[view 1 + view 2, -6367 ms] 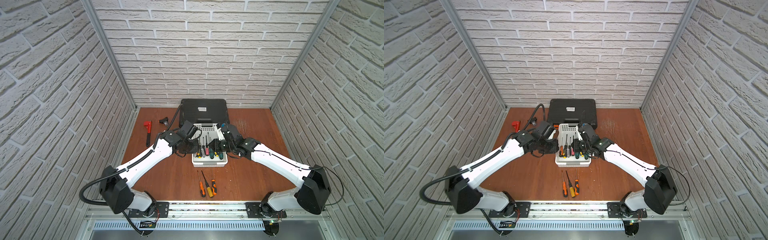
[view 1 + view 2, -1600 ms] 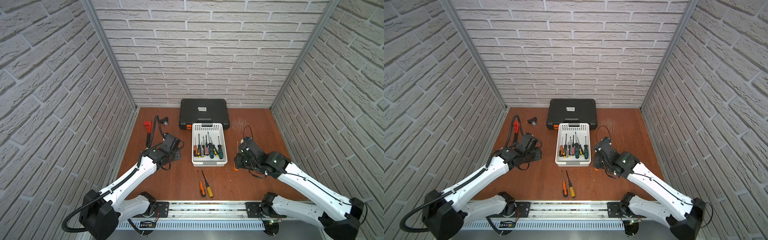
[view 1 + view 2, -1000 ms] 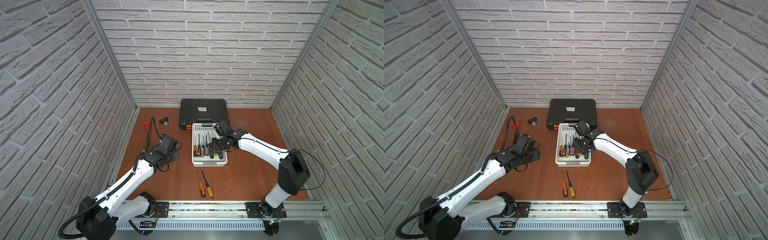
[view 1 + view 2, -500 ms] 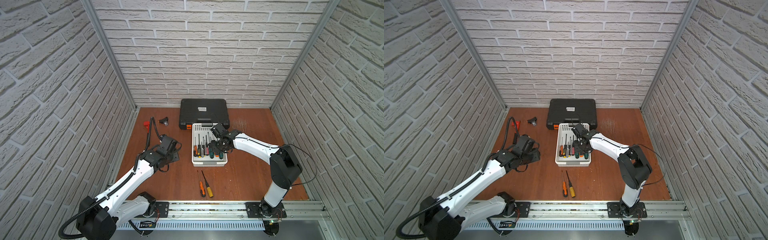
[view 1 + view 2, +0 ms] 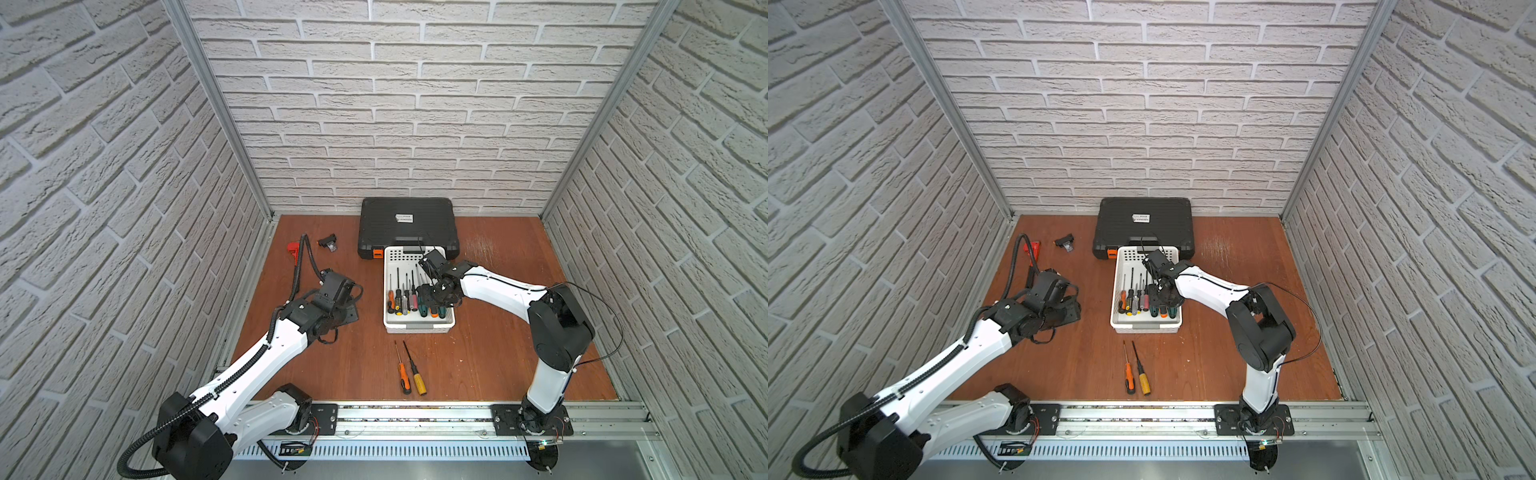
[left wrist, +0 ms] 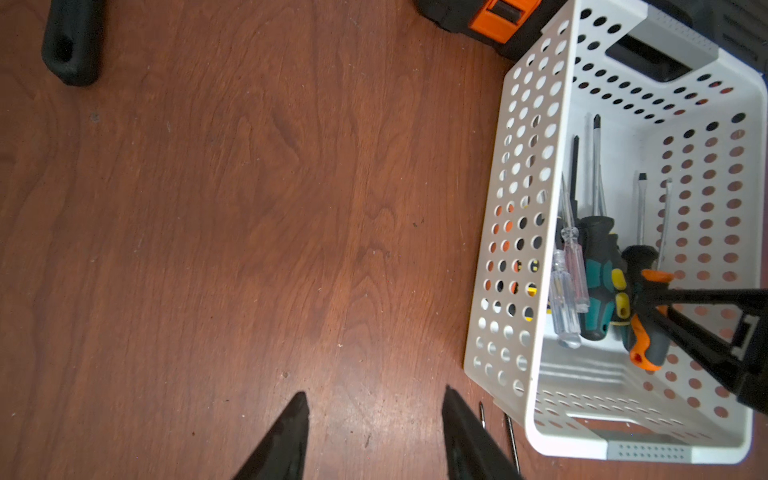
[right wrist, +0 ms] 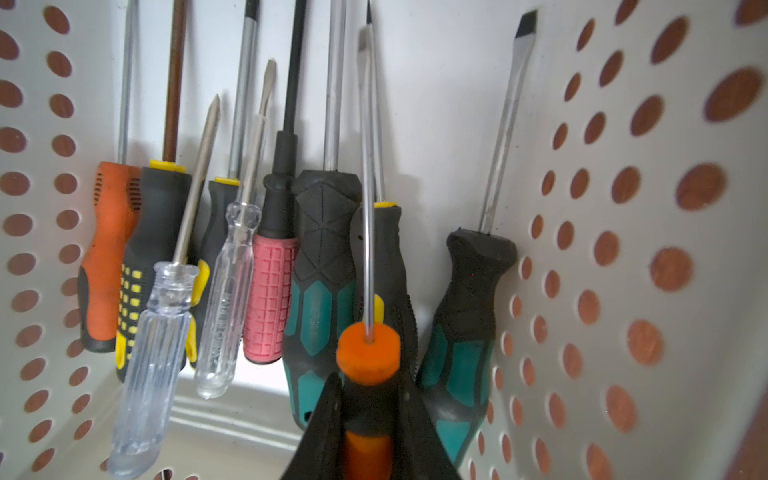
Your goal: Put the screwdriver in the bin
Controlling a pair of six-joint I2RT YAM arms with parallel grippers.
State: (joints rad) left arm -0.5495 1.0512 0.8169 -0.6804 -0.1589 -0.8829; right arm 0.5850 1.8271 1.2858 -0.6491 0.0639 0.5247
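Two arms bent low: right gripper (image 5: 435, 297) reaches down into the bin (image 5: 417, 328), jaws clamped on the orange-collared screwdriver (image 7: 368, 353) over the other screwdrivers (image 7: 270, 291) lying inside. Left gripper (image 6: 374, 405) hovers above bare tabletop (image 6: 249, 208) beside the bin, jaws apart. Top views bury that grip; right wrist view shows it plainly.

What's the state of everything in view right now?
bin: upright, holds a row of screwdrivers
right gripper: shut on held screwdriver, inside the bin
held screwdriver: gripped by handle, not yet released
left gripper: open, empty, above the table
tool case: closed, behind the bin
orange screwdriver: loose on the table
yellow screwdriver: loose on the table beside it
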